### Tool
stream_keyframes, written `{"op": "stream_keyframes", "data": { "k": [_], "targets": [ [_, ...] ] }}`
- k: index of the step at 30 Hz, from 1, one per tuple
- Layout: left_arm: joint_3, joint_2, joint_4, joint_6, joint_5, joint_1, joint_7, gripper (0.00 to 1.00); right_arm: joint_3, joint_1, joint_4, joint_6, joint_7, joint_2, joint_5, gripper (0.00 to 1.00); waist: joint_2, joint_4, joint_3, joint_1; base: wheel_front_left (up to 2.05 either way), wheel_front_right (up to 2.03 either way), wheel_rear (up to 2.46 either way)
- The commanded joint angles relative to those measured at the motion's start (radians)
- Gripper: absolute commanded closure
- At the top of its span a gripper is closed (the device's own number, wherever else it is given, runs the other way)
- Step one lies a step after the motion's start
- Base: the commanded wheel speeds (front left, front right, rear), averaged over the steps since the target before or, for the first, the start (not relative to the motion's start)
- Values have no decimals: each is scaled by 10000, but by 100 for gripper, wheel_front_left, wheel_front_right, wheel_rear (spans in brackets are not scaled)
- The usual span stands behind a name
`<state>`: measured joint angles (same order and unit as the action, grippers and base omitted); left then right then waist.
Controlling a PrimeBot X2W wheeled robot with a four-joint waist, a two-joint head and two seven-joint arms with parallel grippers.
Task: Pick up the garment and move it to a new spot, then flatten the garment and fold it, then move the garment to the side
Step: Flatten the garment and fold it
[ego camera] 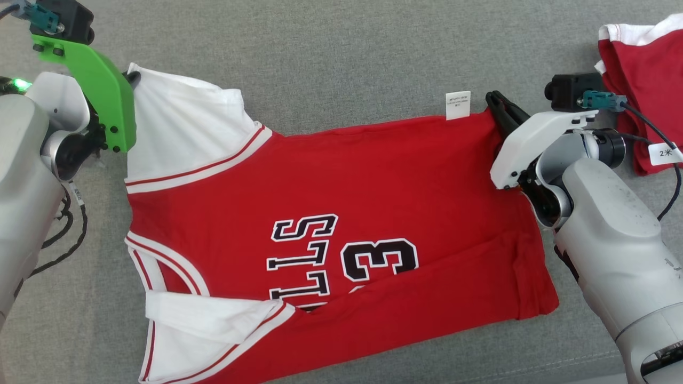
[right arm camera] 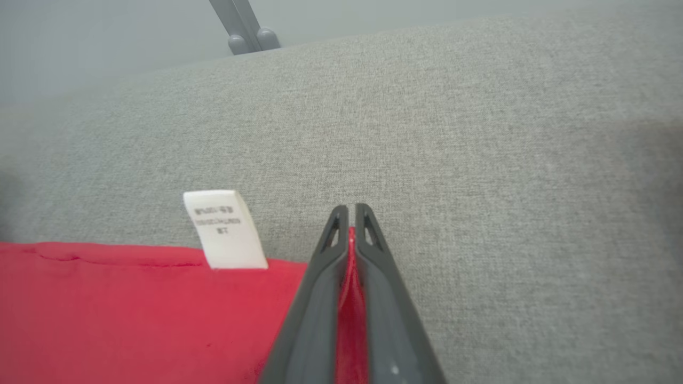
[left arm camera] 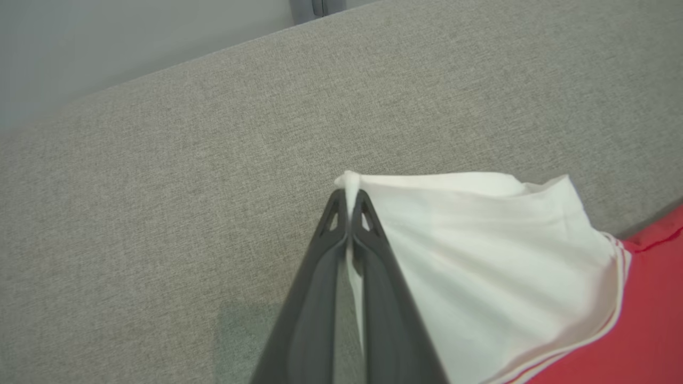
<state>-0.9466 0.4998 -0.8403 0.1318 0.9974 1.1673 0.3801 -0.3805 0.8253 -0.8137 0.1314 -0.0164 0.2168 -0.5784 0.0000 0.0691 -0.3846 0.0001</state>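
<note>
garment (ego camera: 373, 176): red body; white sleeves edged with thin red stripes; black letters and number outlined in white
care tag (ego camera: 458, 104): white, small dark print
surface (ego camera: 341, 53): grey, fine woven fleck
left hand (left arm camera: 350, 195): dark grey fingers, bright green mount (ego camera: 104, 96)
right hand (right arm camera: 351, 211): dark grey fingers, white mount (ego camera: 533, 138)
second garment (ego camera: 645, 80): red, white trim

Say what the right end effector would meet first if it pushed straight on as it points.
Probably only bare grey upholstery; the right end effector, shut on the jersey, has nothing else ahead.
</note>
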Motion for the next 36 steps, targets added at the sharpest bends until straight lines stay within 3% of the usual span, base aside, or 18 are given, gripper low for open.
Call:
{"op": "stream_keyframes", "data": {
  "k": [1,7,17,27,36],
  "targets": [
    [-72,99,73,-24,196,-208,-45,100,24,-109,-19,-14,-181,-13,49,100,0,-93,289,-1,0,0,0],
    [-308,441,973,-22,1332,-721,171,100,56,-567,-72,-14,-473,36,-325,100,0,-149,1219,-1,0,0,0],
    [-780,1706,3266,-22,2962,-1597,1220,100,-172,-1239,-340,-14,-800,370,-783,100,0,-378,2104,-1,0,0,0],
    [-1425,3054,5713,-22,4408,-2609,3237,100,-1150,-1501,-402,-14,-657,765,-1216,100,0,-552,2712,-1,0,0,0],
    [-1908,3600,6972,-402,4977,-3374,4221,100,-2457,-1640,-214,-14,106,1326,-1867,100,0,-572,3046,-1,0,0,0]
  ]
}}
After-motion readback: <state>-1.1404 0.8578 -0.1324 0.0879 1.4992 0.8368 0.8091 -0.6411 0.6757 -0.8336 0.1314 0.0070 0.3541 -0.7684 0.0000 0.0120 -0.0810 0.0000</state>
